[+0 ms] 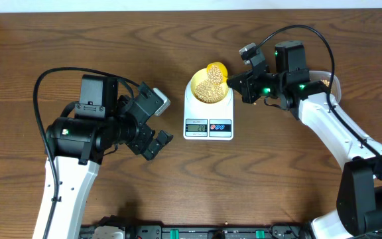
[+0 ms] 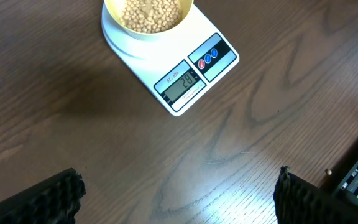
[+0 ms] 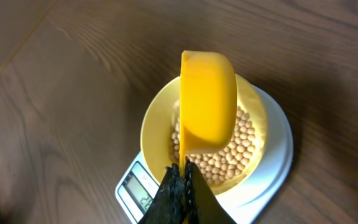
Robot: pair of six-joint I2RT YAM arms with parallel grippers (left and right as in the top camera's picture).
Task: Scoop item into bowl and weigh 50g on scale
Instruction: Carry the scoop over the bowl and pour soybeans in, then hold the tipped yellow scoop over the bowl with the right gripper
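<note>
Right end effector (image 3: 183, 173): it was closed tightly on the thin handle of the bright yellow plastic scoop (image 3: 208, 99), which was held tipped on its side just above the bowl.
Left end effector (image 2: 179, 180): its jaws were spread wide and nothing was held; it hung over the bare dark brown wooden worktop (image 2: 73, 124), near the front of the scale.
Place of the item: the small round beige beans (image 3: 229, 162) were piled in the pale yellow round bowl (image 3: 157, 118), which was seated on the round platform of the flat white digital scale (image 2: 185, 50).
Risk, overshoot: if the scoop were emptied at once, too many beans could be added and the wanted weight passed.
Risk, spill: the beans are smooth and round, so any that struck the rim could bounce and roll away over the worktop.
Risk, false reading: if the scoop were pressed on the bowl, the grey display (image 2: 180, 84) would be disturbed.
Risk, grip: the handle is narrow and glossy, so it could turn between the jaws.
Surfaces: the worktop showed wood grain; the bowl and scoop looked like hard, smooth plastic.
</note>
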